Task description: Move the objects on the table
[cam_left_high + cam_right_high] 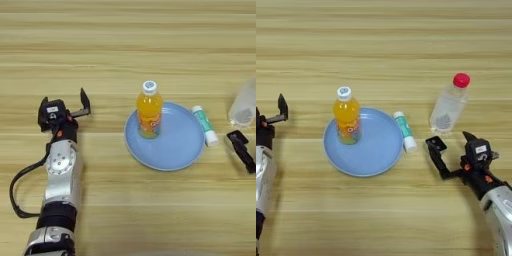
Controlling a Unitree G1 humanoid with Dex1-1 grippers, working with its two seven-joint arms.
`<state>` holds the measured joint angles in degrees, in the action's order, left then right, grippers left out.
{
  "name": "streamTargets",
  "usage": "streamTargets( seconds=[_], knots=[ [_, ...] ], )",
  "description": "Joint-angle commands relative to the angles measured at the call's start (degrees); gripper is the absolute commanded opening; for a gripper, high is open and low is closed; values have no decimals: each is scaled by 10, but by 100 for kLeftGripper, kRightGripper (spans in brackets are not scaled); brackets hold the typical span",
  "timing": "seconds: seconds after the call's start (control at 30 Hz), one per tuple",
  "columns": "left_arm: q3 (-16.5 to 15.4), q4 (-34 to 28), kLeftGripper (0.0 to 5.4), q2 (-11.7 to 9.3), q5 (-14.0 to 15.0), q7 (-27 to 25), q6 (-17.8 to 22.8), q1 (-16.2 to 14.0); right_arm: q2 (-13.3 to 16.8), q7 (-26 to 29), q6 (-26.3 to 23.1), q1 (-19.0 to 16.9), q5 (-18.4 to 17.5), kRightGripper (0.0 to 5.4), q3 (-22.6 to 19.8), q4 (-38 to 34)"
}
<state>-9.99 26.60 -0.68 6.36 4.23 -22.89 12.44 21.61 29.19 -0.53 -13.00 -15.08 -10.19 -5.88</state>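
Note:
An orange-drink bottle (149, 111) with a white cap stands upright on the left part of a blue plate (175, 147). The green-and-white tube (404, 131) lies on the wooden table (125, 45), touching the plate's right rim. My left gripper (64, 104) is open and empty, about a hand's width left of the plate. My right gripper (452, 146) is open too, just right of the tube and in front of a clear bottle; nothing sits between its fingers (437, 156). I see no white square block.
A clear plastic bottle (448, 106) with a red cap stands upright at the right, just behind the right gripper. A black cable (17, 192) loops beside my left forearm. Bare wood stretches across the far half of the table.

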Motion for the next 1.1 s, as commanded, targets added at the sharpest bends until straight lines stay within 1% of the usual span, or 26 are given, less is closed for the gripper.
streamTargets(
  seconds=[0.03, 0.13, 0.23, 0.47, 0.63, 0.8, 0.93, 1.0, 1.1],
  knots=[
    [0, 6, 539, -2, -5, 0, 2, 9, 4, -1, 4, -7, 22, 540, 15, 7],
    [0, 6, 539, -3, -5, 0, 2, 8, 5, -9, 14, -5, 45, 540, 23, 20],
    [0, 6, 539, -3, -5, -1, 2, 8, 0, -14, 18, -1, 56, 540, 28, 35],
    [0, 6, 539, -3, -6, 1, 1, 8, -5, -20, 23, 10, 62, 540, 36, 65],
    [1, 7, 539, -4, -6, -2, 1, 9, -11, -11, 4, 26, 41, 540, 34, 85],
    [7, 12, 539, -6, -5, -17, 6, 9, -14, -9, 1, 36, 45, 540, 41, 95],
    [18, 18, 539, -11, -19, -22, 12, 10, -17, -12, -2, 38, 46, 540, 46, 100],
    [27, 28, 539, -19, -39, -19, 17, 11, -18, -13, -2, 38, 46, 540, 48, 101],
    [30, 43, 539, -29, -60, -5, 23, 13, -19, -14, -3, 40, 44, 540, 47, 101]
  ],
)
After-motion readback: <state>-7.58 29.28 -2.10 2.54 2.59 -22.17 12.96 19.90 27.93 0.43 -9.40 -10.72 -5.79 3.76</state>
